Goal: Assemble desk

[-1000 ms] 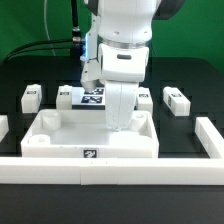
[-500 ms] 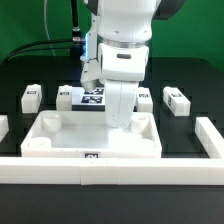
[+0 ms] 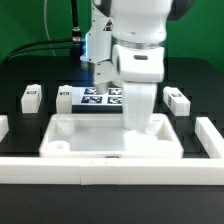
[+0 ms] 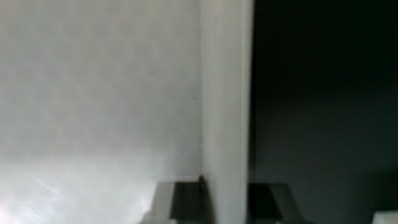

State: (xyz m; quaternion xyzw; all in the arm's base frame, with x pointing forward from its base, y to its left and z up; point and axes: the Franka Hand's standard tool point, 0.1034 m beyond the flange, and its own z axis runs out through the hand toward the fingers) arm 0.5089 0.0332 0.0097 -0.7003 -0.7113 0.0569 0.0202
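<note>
The white tray [image 3: 90, 150] of the desk lies flat on the black tabletop [image 3: 30, 200], in the lower middle of the exterior frame, a little toward the right. Its open side faces up, and a round hole [image 3: 60, 143] shows in its near left corner. A long white rail [image 3: 110, 171] runs just in front of it. Another rail [image 3: 212, 135] stands at the right edge of the frame.

The robot arm [image 3: 140, 40] comes down from the top of the frame. Its end effector [image 3: 140, 122] reaches into the right half of the tray, near the far side. It is closed tight on a thin white wall of the tray. In the wrist view that wall [image 4: 224, 100] runs as a pale strip between two dark fingers [image 4: 178, 205], one on each side.

Behind the tray the marker board [image 3: 100, 97] lies flat in the middle of the frame. Three small white legs show in the same row: one leg [image 3: 30, 96] far to the left, one [image 3: 64, 98] just beside the board, and one [image 3: 177, 100] to the right of the arm
</note>
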